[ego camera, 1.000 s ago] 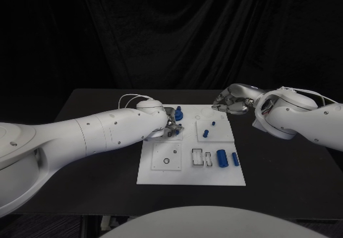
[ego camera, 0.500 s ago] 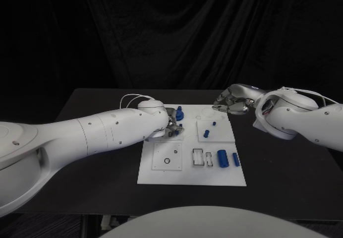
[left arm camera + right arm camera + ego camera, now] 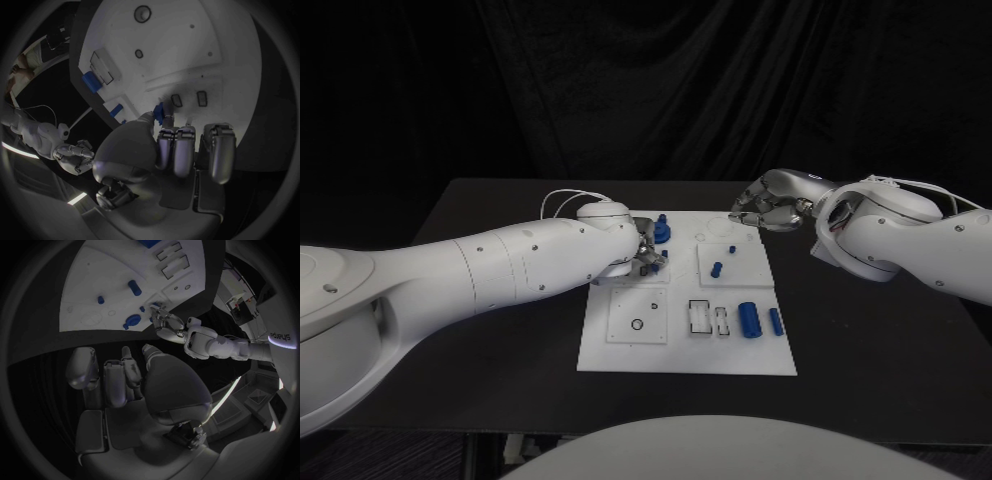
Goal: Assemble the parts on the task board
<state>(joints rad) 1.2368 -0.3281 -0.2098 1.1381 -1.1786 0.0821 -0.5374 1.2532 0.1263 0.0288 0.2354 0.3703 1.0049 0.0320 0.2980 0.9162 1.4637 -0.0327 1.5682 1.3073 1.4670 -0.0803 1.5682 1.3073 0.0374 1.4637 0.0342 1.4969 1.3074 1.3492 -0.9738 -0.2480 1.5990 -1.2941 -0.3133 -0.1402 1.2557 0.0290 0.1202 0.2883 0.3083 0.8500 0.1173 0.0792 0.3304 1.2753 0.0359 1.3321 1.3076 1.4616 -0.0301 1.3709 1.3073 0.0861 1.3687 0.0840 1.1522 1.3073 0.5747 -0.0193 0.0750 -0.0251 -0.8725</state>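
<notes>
Task board (image 3: 687, 345) sits mid-table (image 3: 502, 300), and next to nothing has moved since a second ago.
Nearest on the board, a blue cylinder (image 3: 749, 319) and a slimmer blue peg (image 3: 775, 320) lie flat, long axes running near-to-far. Further back, the left hand (image 3: 646, 254) hovers over the board's left side, fingers (image 3: 176, 150) curled around a small blue part (image 3: 159, 111) held at the tips, barely shifted. At the far right corner the right hand (image 3: 764, 208) stays put, fingers (image 3: 119, 375) loosely curled, holding nothing.
</notes>
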